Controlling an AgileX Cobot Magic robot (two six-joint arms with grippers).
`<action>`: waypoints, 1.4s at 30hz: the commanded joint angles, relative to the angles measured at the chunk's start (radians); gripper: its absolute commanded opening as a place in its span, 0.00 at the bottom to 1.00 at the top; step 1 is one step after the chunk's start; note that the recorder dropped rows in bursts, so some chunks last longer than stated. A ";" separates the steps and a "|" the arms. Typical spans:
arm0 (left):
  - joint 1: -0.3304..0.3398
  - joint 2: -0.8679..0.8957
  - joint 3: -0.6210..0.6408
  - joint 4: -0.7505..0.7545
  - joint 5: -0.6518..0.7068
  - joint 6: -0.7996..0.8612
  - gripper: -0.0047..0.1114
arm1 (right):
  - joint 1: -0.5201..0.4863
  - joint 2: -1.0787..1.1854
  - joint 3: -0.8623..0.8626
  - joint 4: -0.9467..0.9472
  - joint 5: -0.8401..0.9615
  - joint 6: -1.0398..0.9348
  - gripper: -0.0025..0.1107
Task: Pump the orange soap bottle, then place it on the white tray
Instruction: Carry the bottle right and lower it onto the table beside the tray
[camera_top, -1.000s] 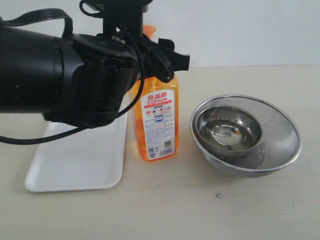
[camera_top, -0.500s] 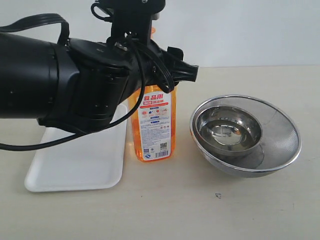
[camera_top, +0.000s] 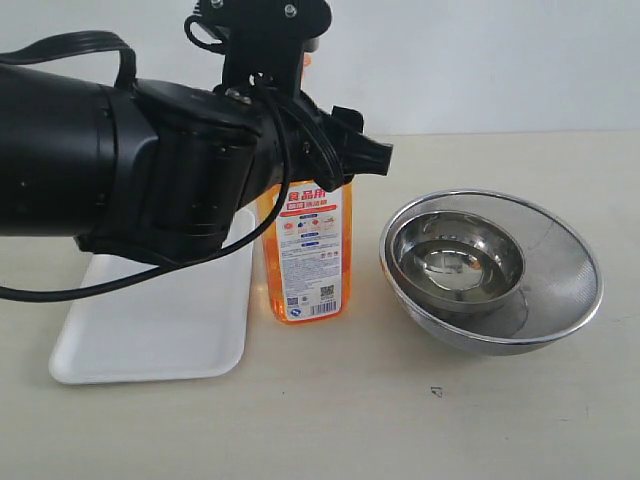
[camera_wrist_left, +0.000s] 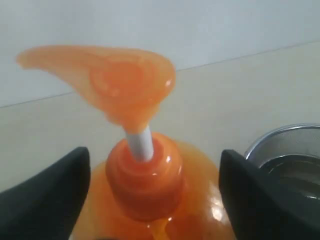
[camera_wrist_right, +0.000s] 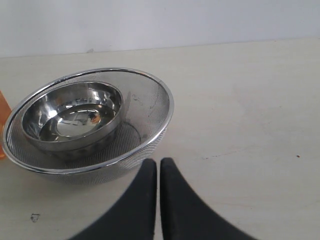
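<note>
Ok, status: orange soap bottle (camera_top: 310, 250) stands upright on the bench (camera_top: 400, 420), not on the white tray (camera_top: 150, 340). The tray lies flat just beside the bottle, on the left arm's side; can't tell if they touch. Left hand (camera_wrist_left: 155, 170) is open around the bottle at its shoulder, one finger (camera_wrist_left: 50, 200) on each side, just below the collar. Pump head (camera_wrist_left: 110, 80) sits raised above the collar with the white stem (camera_wrist_left: 140, 142) exposed. Bottle label (camera_top: 315, 255) faces the exterior camera. On the bottle's other side, near but apart: small steel bowl (camera_top: 457, 262) nested inside a steel mesh bowl (camera_top: 560, 290). Right hand (camera_wrist_right: 158, 200) has its fingers pressed together, holding nothing, over bare bench, with the bowls between it and the bottle.
</note>
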 joint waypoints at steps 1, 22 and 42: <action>-0.013 -0.009 0.004 -0.056 -0.007 0.074 0.62 | -0.002 -0.004 0.000 -0.003 -0.011 0.000 0.02; -0.014 -0.009 -0.007 -0.069 -0.005 -0.064 0.08 | -0.002 -0.004 0.000 -0.003 -0.011 0.000 0.02; -0.014 0.003 -0.009 -0.065 -0.175 -0.357 0.08 | -0.002 -0.004 0.000 -0.003 -0.011 0.000 0.02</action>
